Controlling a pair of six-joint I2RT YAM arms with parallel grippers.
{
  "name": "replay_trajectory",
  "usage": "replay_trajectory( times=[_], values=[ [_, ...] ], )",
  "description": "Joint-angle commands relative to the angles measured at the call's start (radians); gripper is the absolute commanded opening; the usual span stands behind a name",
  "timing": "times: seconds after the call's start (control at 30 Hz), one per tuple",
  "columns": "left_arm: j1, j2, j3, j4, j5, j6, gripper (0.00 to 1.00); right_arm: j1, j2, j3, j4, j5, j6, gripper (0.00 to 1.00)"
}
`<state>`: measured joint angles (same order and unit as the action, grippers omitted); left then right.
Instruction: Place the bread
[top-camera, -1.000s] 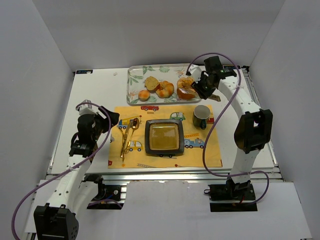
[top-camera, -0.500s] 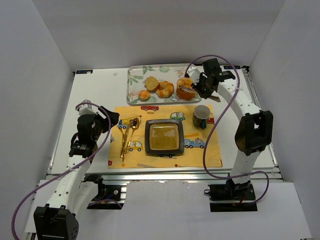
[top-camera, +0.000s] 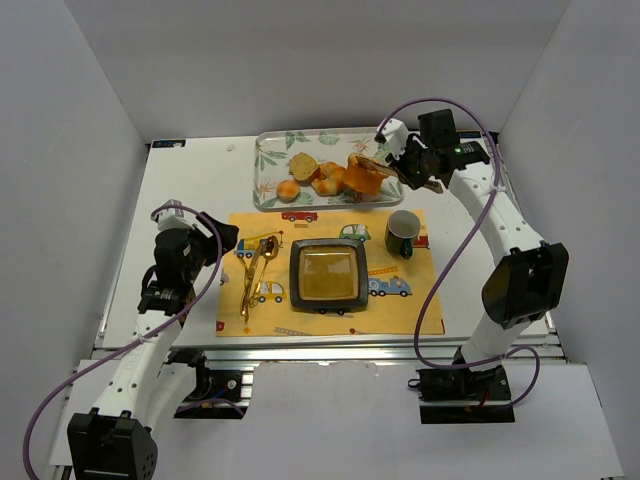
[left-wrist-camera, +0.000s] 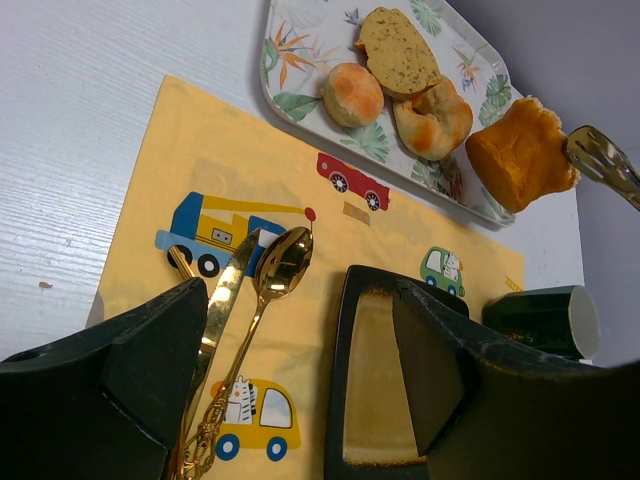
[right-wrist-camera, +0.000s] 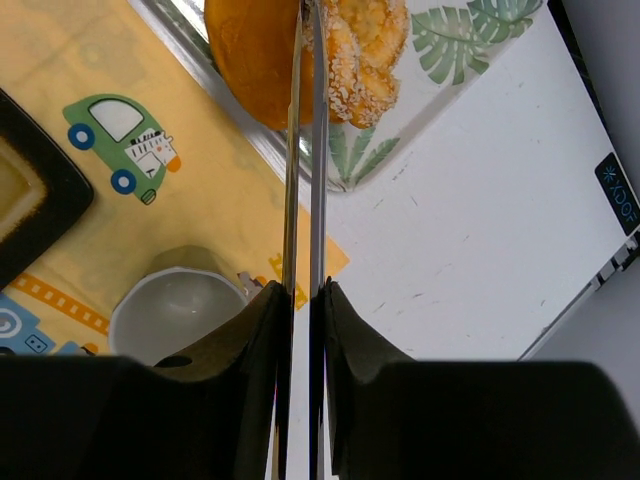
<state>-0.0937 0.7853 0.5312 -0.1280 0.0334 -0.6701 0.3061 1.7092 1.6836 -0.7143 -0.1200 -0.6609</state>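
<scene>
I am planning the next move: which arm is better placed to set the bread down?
Right. The right gripper holds tongs that clamp the bread; the left gripper is open, far away near the cutlery.

The white table (top-camera: 190, 185) carries two things directly. A rectangular tray (top-camera: 270, 150) with a leaf print lies along its far side, its right end beneath the right gripper (top-camera: 408, 170). A yellow placemat (top-camera: 420, 300) printed with cars and trucks lies nearer than that gripper, and its left edge is just beside the left gripper (top-camera: 218, 240). Tray and placemat lie edge to edge; whether they touch cannot be told.
</scene>
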Motion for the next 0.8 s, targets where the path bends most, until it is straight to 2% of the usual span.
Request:
replay_trajectory(
  times=[0.0, 0.3, 0.6, 0.77],
  values=[
    [0.003, -0.012, 0.018, 0.007, 0.003, 0.006, 0.84, -0.012, -0.049, -0.019, 0.065, -0.052, 0.023, 0.00],
    [0.003, -0.017, 0.023, -0.002, 0.000, 0.009, 0.84, -0.013, -0.129, -0.068, 0.050, -0.173, 0.027, 0.00],
    [0.003, -0.005, 0.019, 0.014, 0.005, 0.007, 0.84, -0.013, -0.324, -0.183, -0.042, -0.314, -0.008, 0.00],
    [0.003, 0.009, 0.027, 0.019, 0.011, 0.014, 0.84, 0.005, -0.425, -0.254, -0.146, -0.392, -0.058, 0.00]
  ],
)
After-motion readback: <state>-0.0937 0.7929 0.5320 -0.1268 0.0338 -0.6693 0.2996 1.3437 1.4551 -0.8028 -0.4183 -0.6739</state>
